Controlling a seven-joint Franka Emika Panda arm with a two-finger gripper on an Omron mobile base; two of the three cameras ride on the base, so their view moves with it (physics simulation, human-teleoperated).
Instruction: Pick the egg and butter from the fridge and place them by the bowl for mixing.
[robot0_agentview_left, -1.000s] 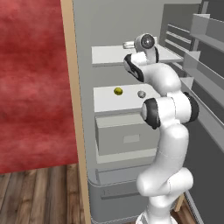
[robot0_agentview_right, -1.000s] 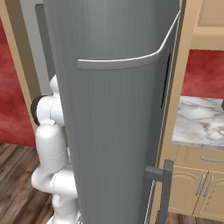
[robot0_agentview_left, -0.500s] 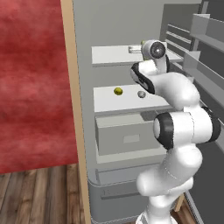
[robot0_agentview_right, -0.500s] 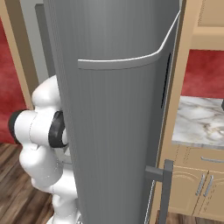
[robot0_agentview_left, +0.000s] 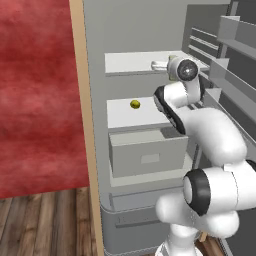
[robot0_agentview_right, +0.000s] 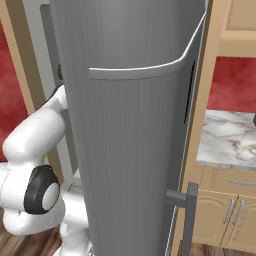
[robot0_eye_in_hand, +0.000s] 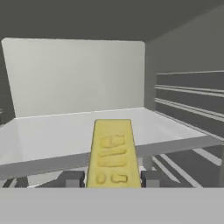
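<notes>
My gripper (robot0_eye_in_hand: 112, 178) is clamped on the butter (robot0_eye_in_hand: 112, 153). In the hand view the pale-yellow block runs lengthwise away from me between the two dark finger tips (robot0_eye_in_hand: 71, 178), one tip on each long side, pressed against it. Embossed marks on its top face. The butter's far end reaches over the front edge of a white fridge shelf (robot0_eye_in_hand: 52, 131); I can't tell whether it is touching the shelf or lifted off it. Behind it, the white back wall of the fridge (robot0_eye_in_hand: 74, 74); to the right, a grey ribbed side wall.

In the left base view my arm (robot0_agentview_left: 205, 130) bends up from lower right, wrist at the front edge of the upper shelf (robot0_agentview_left: 135, 62), to its right end. The gripper tips are hidden behind my wrist there.

The egg (robot0_agentview_left: 135, 104), small dull-yellow ball, sits on the lower shelf (robot0_agentview_left: 130, 112), towards the middle-left, well apart from my hand and one shelf below it. Beneath that shelf is a grey drawer (robot0_agentview_left: 147, 152), closed. Door racks (robot0_agentview_left: 235, 35) at the right edge. Tan wooden surround (robot0_agentview_left: 82, 125) on the left of the fridge, red wall (robot0_agentview_left: 35, 90) beyond, wood floor (robot0_agentview_left: 45, 225) below.

In the right base view the open grey fridge door (robot0_agentview_right: 135, 125) stands in front, curved handle across it, my arm's elbow at lower left. Marble counter (robot0_agentview_right: 227, 140) and tan cabinets (robot0_agentview_right: 225, 210) to the right.
</notes>
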